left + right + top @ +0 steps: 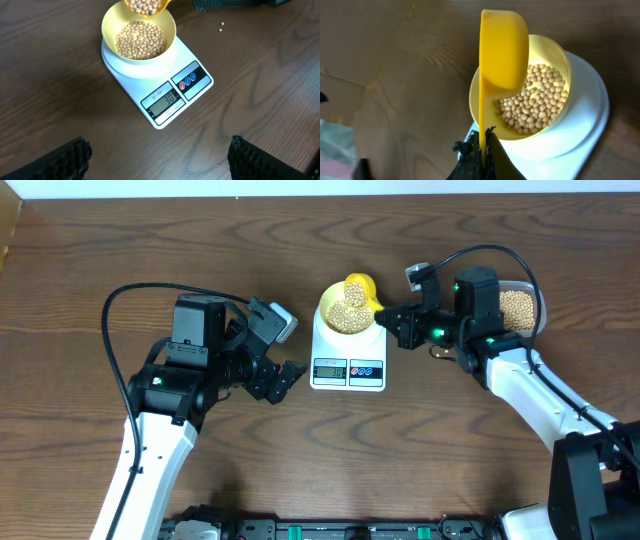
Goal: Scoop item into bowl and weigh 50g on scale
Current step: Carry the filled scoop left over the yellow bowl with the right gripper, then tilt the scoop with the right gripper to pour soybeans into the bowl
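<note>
The white scale [348, 348] stands at mid-table with the pale yellow bowl [324, 311] on its platform. The bowl holds a layer of tan beans [140, 40], and the display [165, 98] reads 30. My right gripper [384, 315] is shut on the handle of a bright yellow scoop [502, 50]. The scoop is tilted over the bowl's far rim [565, 65] with beans [147, 5] in it. My left gripper [160, 156] hangs open over bare wood just left of the scale [170, 75], nothing between its fingers [65, 160].
A clear tub of beans [518, 305] sits behind the right arm, at the table's right. Two loose beans lie on the wood right of the scale. The left arm [180, 370] stands left of the scale.
</note>
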Tool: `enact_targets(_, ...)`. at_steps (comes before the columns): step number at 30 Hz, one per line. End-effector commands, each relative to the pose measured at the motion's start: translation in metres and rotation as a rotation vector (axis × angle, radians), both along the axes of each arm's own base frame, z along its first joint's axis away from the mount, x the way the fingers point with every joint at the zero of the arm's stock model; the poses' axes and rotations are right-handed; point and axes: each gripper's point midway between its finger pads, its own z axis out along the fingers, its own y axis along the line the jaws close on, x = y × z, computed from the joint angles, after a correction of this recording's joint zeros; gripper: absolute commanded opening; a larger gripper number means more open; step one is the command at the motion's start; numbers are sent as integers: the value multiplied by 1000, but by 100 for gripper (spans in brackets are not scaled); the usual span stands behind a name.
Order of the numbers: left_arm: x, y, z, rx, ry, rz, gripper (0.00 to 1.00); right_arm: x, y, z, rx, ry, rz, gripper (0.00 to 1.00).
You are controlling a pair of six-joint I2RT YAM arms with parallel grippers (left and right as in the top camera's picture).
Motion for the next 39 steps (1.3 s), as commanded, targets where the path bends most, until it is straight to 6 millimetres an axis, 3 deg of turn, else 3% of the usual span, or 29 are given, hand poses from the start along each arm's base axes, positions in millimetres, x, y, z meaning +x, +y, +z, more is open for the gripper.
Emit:
enact_targets(1, -1, -2, -2, 0, 1, -17, 89, 3, 1, -6, -83, -94, 29, 1)
enact_targets(39, -1, -2, -2, 0, 1, -17, 89, 6, 0, -10, -316, -460, 231, 1)
